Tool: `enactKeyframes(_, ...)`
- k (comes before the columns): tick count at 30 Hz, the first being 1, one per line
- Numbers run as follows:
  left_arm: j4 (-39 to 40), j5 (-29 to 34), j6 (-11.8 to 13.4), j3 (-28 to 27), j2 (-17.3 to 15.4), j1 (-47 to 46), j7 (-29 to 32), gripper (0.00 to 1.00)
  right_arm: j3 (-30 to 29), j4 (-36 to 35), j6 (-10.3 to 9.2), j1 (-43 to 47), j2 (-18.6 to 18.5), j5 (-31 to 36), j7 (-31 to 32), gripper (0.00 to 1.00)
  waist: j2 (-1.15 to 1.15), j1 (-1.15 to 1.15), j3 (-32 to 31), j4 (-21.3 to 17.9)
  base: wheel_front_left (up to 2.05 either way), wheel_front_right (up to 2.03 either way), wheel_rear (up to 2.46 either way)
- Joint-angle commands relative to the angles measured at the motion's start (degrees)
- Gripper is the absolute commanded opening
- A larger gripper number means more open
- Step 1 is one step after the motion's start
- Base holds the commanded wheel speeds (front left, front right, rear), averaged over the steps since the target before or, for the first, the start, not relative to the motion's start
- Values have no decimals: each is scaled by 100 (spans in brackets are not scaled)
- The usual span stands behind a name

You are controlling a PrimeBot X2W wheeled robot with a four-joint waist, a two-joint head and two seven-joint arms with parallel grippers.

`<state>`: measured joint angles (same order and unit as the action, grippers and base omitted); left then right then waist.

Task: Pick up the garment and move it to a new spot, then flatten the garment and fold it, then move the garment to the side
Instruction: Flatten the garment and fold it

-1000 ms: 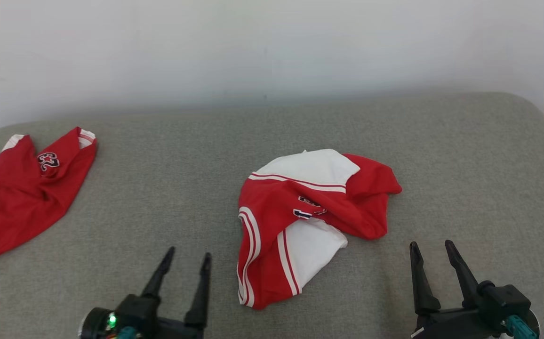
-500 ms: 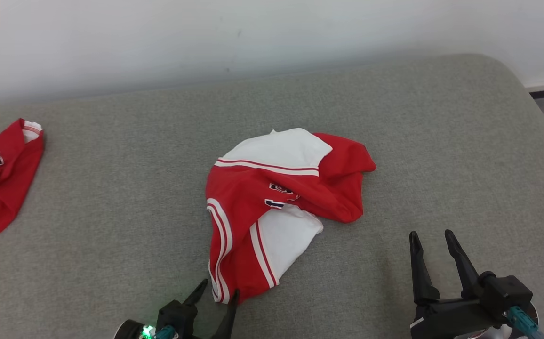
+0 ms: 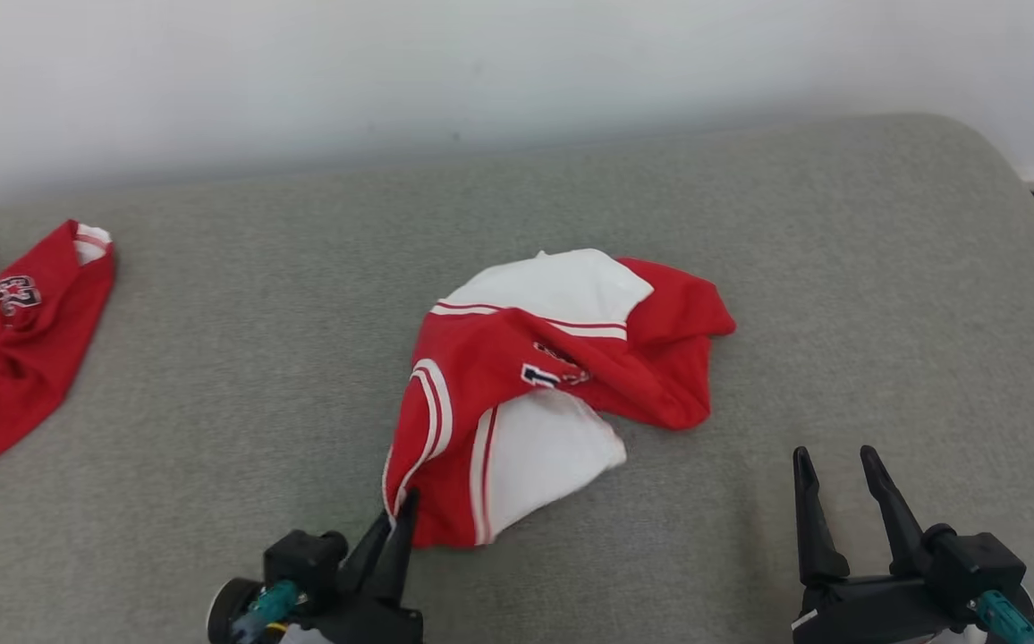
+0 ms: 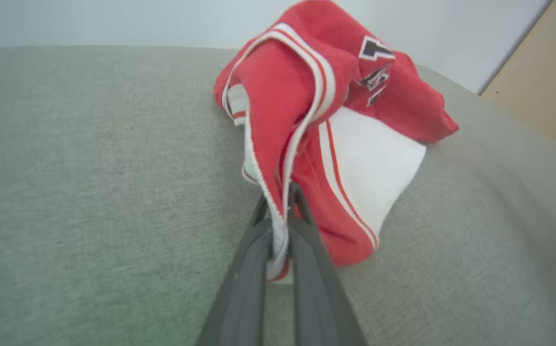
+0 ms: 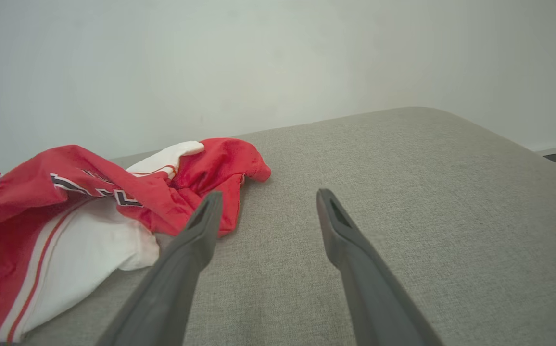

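Note:
A crumpled red and white garment (image 3: 544, 385) with striped trim lies in the middle of the grey cushioned surface (image 3: 258, 358). My left gripper (image 3: 399, 519) is shut on the garment's near striped edge. In the left wrist view that edge (image 4: 278, 226) is pinched between the two dark fingers and the cloth rises from them. My right gripper (image 3: 834, 461) stands open to the right of the garment, above bare cushion. In the right wrist view the garment (image 5: 90, 202) lies left of the open fingers (image 5: 201, 226).
A second red garment (image 3: 7, 340) with a number on it lies at the far left of the cushion. A pale wall (image 3: 481, 63) runs behind. The cushion's rounded right corner (image 3: 1009, 170) drops to the floor.
My left gripper moved right to the garment's near edge and shut on it, pulling that edge up a little. The head camera shifted. The right gripper stayed open.

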<state>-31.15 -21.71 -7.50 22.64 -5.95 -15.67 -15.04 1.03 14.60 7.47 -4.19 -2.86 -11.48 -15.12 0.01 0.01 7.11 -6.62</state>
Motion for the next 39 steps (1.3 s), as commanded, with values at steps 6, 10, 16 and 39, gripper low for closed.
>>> enactKeyframes(6, 547, -126, 54, -343, -382, 537, -20, 0, -18, 37, 5, 161, -5, 22, -5, 100, -1, -1, -360, 675, 0, 0, 0)
enactKeyframes(10, 878, -213, 222, -592, -727, 861, 33, 0, -29, 64, 5, 174, -4, 29, -5, 100, -1, -1, -414, 841, 0, 0, 0)
enactKeyframes(16, 1109, -305, 469, -821, -1005, 1276, 198, 37, 2, 114, 5, 179, -5, 25, -5, 100, -1, -1, -438, 857, 0, 0, 0)
enactKeyframes(39, 2969, 356, 698, -1977, -427, 1880, -19, 100, 7, 201, 5, 276, -5, 2, -5, 100, -1, -1, -725, 892, 0, 0, 0)
